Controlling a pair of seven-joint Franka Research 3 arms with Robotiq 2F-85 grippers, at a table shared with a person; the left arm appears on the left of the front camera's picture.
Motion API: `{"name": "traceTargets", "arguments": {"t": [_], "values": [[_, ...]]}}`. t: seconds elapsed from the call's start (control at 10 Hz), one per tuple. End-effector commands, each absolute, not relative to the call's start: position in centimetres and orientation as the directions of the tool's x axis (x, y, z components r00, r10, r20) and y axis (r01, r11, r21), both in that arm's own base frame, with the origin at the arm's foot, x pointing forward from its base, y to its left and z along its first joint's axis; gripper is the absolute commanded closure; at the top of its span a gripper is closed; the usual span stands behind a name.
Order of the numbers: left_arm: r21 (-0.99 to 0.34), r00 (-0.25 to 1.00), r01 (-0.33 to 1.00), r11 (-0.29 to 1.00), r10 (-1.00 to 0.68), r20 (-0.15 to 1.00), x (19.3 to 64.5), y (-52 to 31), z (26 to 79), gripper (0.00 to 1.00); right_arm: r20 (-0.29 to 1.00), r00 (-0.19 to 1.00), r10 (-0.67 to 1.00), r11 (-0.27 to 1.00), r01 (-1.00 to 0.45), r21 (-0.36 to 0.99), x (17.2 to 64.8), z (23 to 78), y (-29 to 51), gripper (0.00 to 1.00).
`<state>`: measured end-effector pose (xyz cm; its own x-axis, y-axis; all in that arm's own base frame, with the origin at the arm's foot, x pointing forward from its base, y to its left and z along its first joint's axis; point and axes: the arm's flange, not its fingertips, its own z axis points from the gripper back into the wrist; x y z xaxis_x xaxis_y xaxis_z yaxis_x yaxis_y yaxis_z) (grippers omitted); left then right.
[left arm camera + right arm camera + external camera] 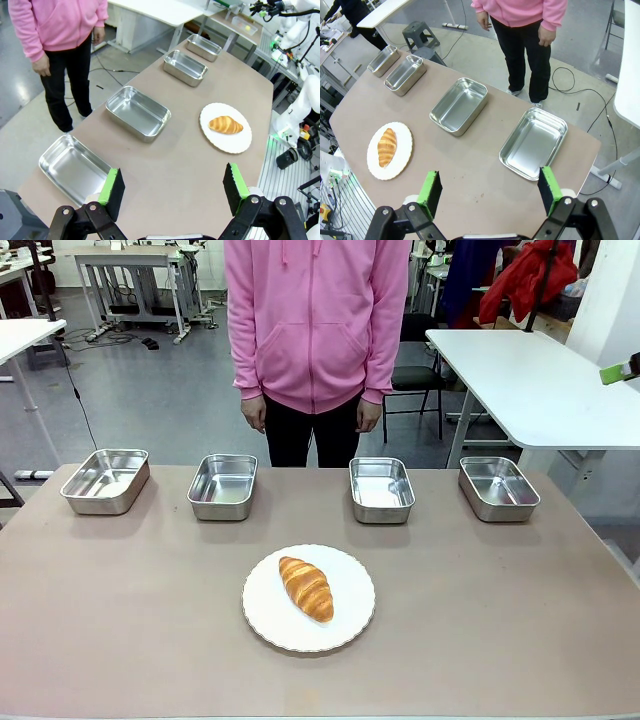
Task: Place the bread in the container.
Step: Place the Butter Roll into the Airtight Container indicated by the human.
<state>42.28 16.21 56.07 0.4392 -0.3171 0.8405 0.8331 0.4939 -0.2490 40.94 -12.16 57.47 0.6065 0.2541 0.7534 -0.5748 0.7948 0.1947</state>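
Note:
The bread, a golden-brown croissant (306, 588), lies on a round white plate (262, 628) at the table's middle front. Several shiny steel pans, each a possible container, stand empty in a row along the far edge (105, 480) (223, 486) (381, 490) (498, 488). My left gripper (172, 184) hangs open high above the table's left end, nothing between its green pads; the croissant (225, 124) lies well ahead of it. My right gripper (489, 185) is open high over the right end, far from the croissant (386, 147).
A person in a pink hoodie (315, 320) stands behind the far edge, hands (254, 412) hanging at the sides. A white table (540, 380) stands to the back right. Bare brown tabletop (120, 600) lies either side of the plate.

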Motion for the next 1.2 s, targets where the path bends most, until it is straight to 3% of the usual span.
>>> {"name": "traceTargets", "arguments": {"t": [0.0, 1.1], "values": [[-0.244, 0.433, 0.836, 0.491, -0.32, 0.843, 42.26, 16.23, 56.05, 0.0, 0.768, 0.591, 0.247, 0.785, -0.587, 0.199, 41.08, 57.55, -12.12, 0.0], [-0.244, 0.433, 0.836, 0.491, -0.32, 0.843, 42.26, 16.23, 56.05, 0.0, 0.768, 0.591, 0.247, 0.785, -0.587, 0.199, 41.08, 57.55, -12.12, 0.0]]}}
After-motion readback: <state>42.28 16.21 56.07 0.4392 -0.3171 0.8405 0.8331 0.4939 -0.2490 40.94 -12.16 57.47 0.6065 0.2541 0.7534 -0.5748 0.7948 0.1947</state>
